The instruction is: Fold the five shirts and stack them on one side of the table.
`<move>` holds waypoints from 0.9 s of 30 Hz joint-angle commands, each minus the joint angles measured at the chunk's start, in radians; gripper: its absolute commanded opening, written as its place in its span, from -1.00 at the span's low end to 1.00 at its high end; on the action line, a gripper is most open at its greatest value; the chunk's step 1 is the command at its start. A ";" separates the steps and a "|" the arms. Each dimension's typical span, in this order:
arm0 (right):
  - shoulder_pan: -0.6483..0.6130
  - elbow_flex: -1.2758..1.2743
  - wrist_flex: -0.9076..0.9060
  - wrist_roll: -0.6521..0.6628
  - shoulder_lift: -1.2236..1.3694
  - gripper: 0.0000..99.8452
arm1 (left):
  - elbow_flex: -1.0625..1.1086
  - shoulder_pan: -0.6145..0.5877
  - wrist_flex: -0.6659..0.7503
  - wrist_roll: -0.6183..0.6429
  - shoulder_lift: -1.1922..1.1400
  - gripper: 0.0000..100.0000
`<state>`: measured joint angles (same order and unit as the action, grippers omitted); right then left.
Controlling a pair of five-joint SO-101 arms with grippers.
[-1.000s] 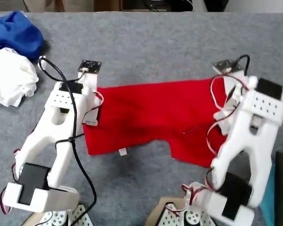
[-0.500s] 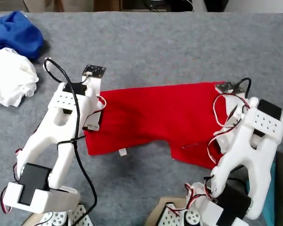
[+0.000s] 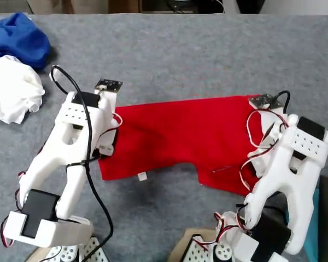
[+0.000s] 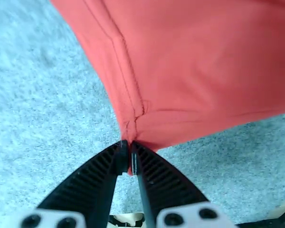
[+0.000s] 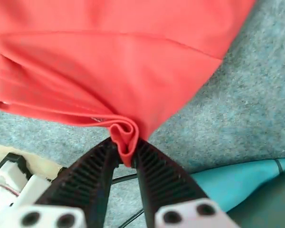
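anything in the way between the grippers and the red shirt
Nothing visible does. The left gripper is shut on the red shirt at a seamed corner at one end, and the right gripper pinches a bunched fold at the other end.

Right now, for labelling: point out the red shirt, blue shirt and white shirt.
red shirt [image 3: 180,136], high view, its flat middle.
blue shirt [image 3: 16,35], high view, bundle's middle.
white shirt [image 3: 13,90], high view, heap's middle.

The shirt [image 3: 180,136] lies mid-table [image 3: 208,60], the left gripper [image 4: 128,148] pinching its 9 o'clock edge, the right gripper [image 5: 127,151] its 3 o'clock edge. At 10 o'clock, a far bundle [image 3: 16,35] touches a near bundle [image 3: 13,87]. A cloth [image 3: 311,224] lies at 4 o'clock.
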<state>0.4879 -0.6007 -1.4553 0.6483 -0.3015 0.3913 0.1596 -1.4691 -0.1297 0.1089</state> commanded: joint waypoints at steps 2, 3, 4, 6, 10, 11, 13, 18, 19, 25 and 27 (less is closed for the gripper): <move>0.010 -0.007 0.015 0.015 -0.038 -0.99 | -0.040 0.048 -0.009 0.005 0.031 -0.96; 0.010 -0.007 0.014 0.017 -0.039 -0.99 | -0.032 0.060 -0.008 0.005 0.031 -0.96; 0.010 -0.007 0.011 0.017 -0.042 -0.99 | -0.028 0.071 -0.008 0.005 0.031 -0.96; 0.008 -0.007 -0.017 0.025 -0.042 -0.99 | -0.026 0.083 -0.008 0.005 0.031 -0.96; -0.018 -0.007 -0.086 0.089 -0.042 -0.94 | -0.031 0.084 -0.006 0.006 0.031 -0.96; -0.025 -0.007 -0.094 0.089 -0.042 -0.88 | -0.034 0.084 -0.011 0.005 0.031 -0.96; -0.039 -0.008 -0.104 0.091 -0.042 -0.70 | -0.032 0.083 -0.014 0.005 0.031 -0.96; -0.054 0.005 -0.153 0.143 -0.044 -0.32 | -0.041 0.097 -0.069 0.002 0.031 -0.96; -0.054 0.016 -0.157 0.143 -0.044 -0.31 | -0.054 0.104 -0.098 0.002 0.031 -0.95; -0.061 0.163 -0.209 0.109 -0.044 -0.34 | -0.167 0.106 -0.265 -0.060 0.031 -0.67; -0.073 0.219 -0.236 0.109 -0.044 -0.34 | -0.192 0.086 -0.285 -0.060 0.035 -0.57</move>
<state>0.4434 -0.4810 -1.6548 0.7710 -0.3015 0.2716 0.2593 -1.7116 -0.1788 0.1089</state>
